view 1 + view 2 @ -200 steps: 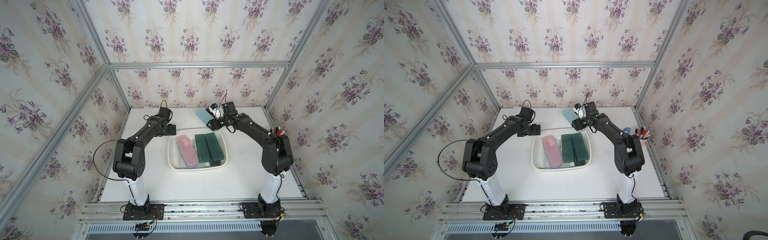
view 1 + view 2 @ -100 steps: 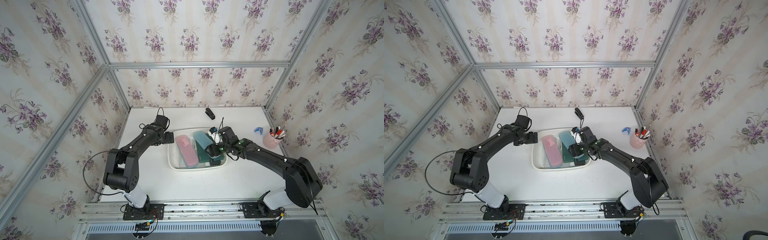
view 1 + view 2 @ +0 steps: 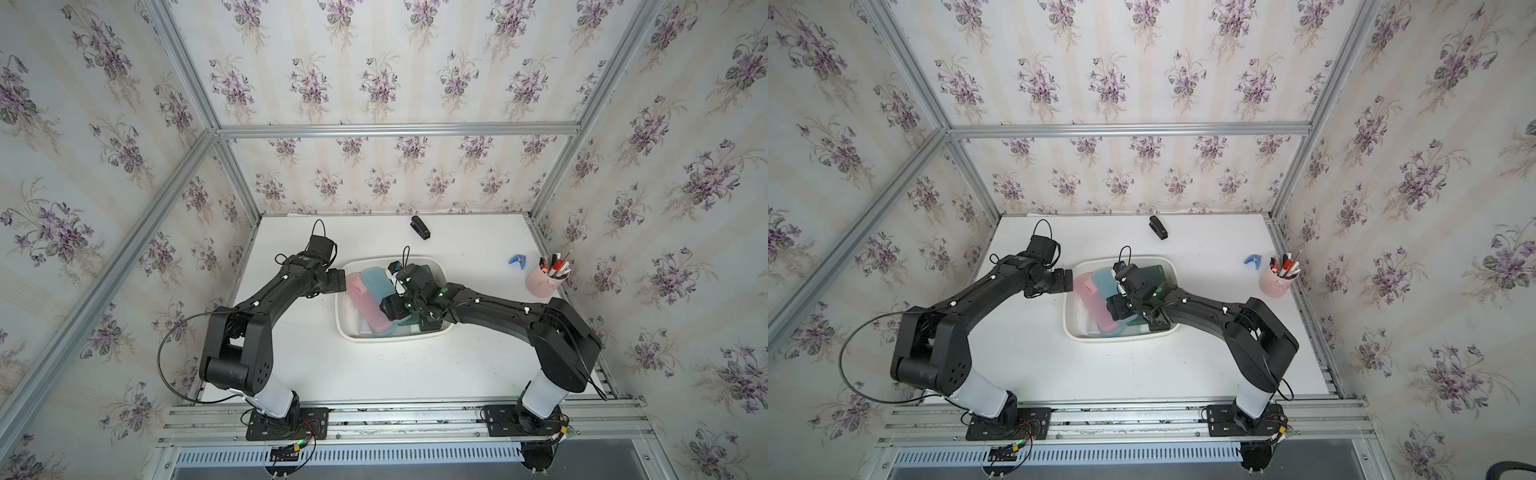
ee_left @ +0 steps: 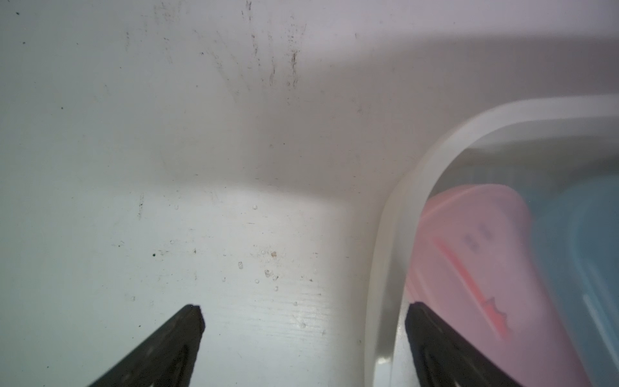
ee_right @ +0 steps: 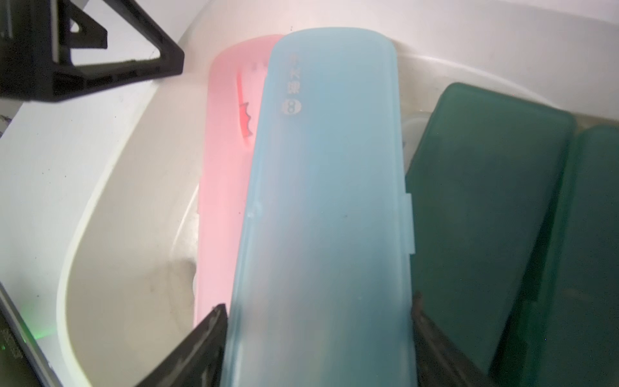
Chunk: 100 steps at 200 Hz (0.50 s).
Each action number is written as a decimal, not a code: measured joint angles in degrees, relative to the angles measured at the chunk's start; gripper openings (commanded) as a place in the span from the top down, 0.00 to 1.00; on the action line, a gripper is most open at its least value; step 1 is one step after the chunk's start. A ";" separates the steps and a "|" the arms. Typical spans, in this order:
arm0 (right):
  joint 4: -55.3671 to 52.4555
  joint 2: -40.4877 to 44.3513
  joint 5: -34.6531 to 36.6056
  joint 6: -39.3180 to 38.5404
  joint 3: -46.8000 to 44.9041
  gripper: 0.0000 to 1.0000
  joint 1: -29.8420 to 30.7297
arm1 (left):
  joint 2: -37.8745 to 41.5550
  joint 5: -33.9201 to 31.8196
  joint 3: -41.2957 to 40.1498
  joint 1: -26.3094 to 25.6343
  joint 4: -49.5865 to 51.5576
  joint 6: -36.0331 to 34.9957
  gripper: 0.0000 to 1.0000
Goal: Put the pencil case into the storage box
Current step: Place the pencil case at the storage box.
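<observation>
**A:** Where is the light-blue pencil case (image 5: 328, 167)?

**B:** Down inside the storage box (image 3: 390, 337), which sits mid-tabletop (image 3: 374, 382). The right gripper (image 5: 316, 308) has its fingers clamped on the case's two long sides, close to one end.

**A:** And a second ago?

**B:** Then that gripper held it by the tabletop's far edge, beyond the box. Half a second ago it was above the box. Now it is low among the others, running slantwise from near the box's far-left corner toward its near-right one.

**A:** What lies around it?

**B:** It overlaps the pink case (image 3: 361, 299) along the box's left wall, and the two dark green cases (image 5: 485, 207) lie on its other side. It may be resting on the pink one, but the view is too soft to be sure they touch.

**A:** The left gripper (image 4: 304, 306)?

**B:** Its fingers are wide apart with nothing between them. One is over bare tabletop, the other over the box's left rim. It has shifted a little along that rim toward the near edge.

**A:** Anything else?

**B:** The black stapler (image 3: 420, 227) near the far edge was hidden behind the right arm a second ago and now shows. The blue clip (image 3: 517, 260) and the pink pen cup (image 3: 544, 282) are by the right edge, unmoved.
</observation>
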<state>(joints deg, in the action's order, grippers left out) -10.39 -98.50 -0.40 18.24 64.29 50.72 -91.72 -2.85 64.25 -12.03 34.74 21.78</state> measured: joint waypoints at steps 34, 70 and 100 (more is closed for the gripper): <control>0.11 -0.22 2.27 1.53 0.39 0.32 1.36 | 0.15 -0.07 -0.24 0.04 -0.09 -0.37 0.01; 0.33 0.52 4.33 2.38 0.50 0.31 2.91 | 0.15 -0.04 -0.44 0.11 -0.33 -0.39 0.01; 0.50 -0.17 4.46 2.32 1.97 0.31 4.24 | 0.52 -0.07 -0.85 0.28 -0.70 -0.39 0.01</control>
<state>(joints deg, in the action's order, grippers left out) -9.89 -98.67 4.05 20.56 66.26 54.96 -91.20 -2.92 63.40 -11.75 34.04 21.39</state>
